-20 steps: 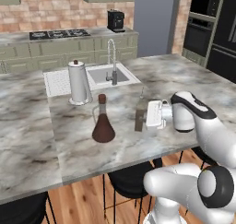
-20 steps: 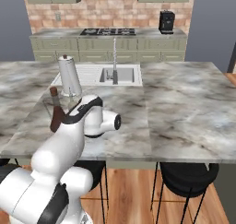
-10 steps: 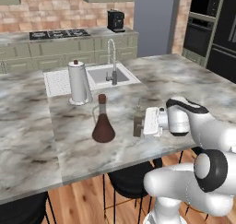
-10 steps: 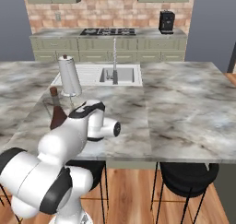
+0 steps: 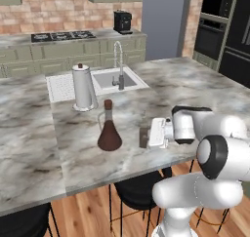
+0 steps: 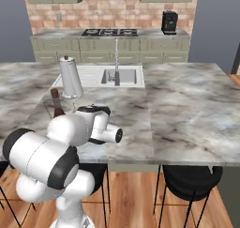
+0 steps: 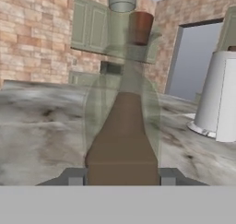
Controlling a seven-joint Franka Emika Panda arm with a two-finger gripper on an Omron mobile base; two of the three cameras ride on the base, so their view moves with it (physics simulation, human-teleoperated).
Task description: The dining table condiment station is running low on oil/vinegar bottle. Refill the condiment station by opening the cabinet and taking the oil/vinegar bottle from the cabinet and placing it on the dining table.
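Note:
My gripper reaches sideways from the right, low over the dining table. It is shut on the oil/vinegar bottle, which stands upright with its dark base at the marble top. In the hand view the bottle fills the middle between my two fingertips, its clear upper part and grey-capped neck rising to the top edge. My gripper holds it near the bottom. A sage-green wall cabinet hangs on the brick wall far behind.
A cone-shaped brown flask with a cork stands just left of the held bottle. A white cylinder on a round base stands behind it by the inset sink. Black stools line the table's near edge.
My gripper has come down and slightly left with the bottle, ending close beside the flask. The flask and the white cylinder have stayed put.

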